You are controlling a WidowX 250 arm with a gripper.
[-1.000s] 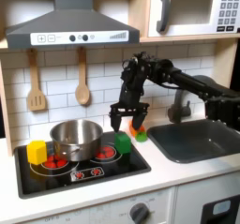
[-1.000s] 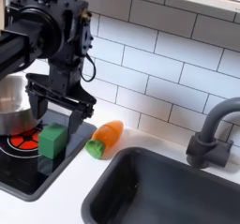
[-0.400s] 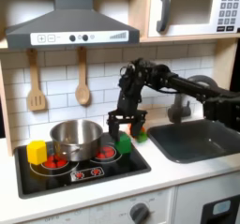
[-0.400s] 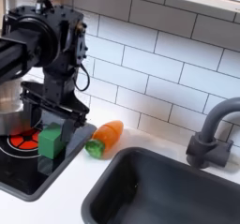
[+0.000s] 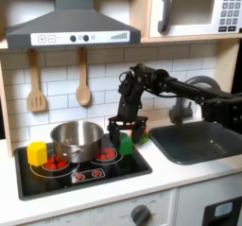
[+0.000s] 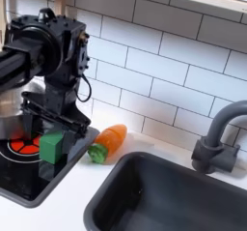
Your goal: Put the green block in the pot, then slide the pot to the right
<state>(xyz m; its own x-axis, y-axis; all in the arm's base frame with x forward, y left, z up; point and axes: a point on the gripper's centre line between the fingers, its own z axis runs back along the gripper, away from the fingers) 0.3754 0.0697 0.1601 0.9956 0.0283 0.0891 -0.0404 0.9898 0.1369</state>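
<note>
The green block [image 5: 125, 146] [image 6: 52, 146] sits on the black cooktop's right corner in both exterior views. My gripper [image 5: 126, 134] [image 6: 56, 129] hangs low right over it, open, with a finger on either side of the cube; I cannot tell whether the fingers touch it. The shiny silver pot [image 5: 77, 135] stands between the left and right burners, to the left of the block in the first exterior view. In the second exterior view the pot [image 6: 9, 104] is mostly hidden behind the arm.
A yellow block [image 5: 37, 154] rests at the cooktop's [image 5: 104, 171] back left. An orange carrot toy [image 6: 108, 141] lies on the counter between stove and sink [image 5: 196, 140]. The faucet [image 6: 214, 138] stands behind the basin. A spoon and a spatula hang on the tiled wall.
My gripper has dropped from above the block, so that its open fingers now straddle the green block. Block and pot have not moved.
</note>
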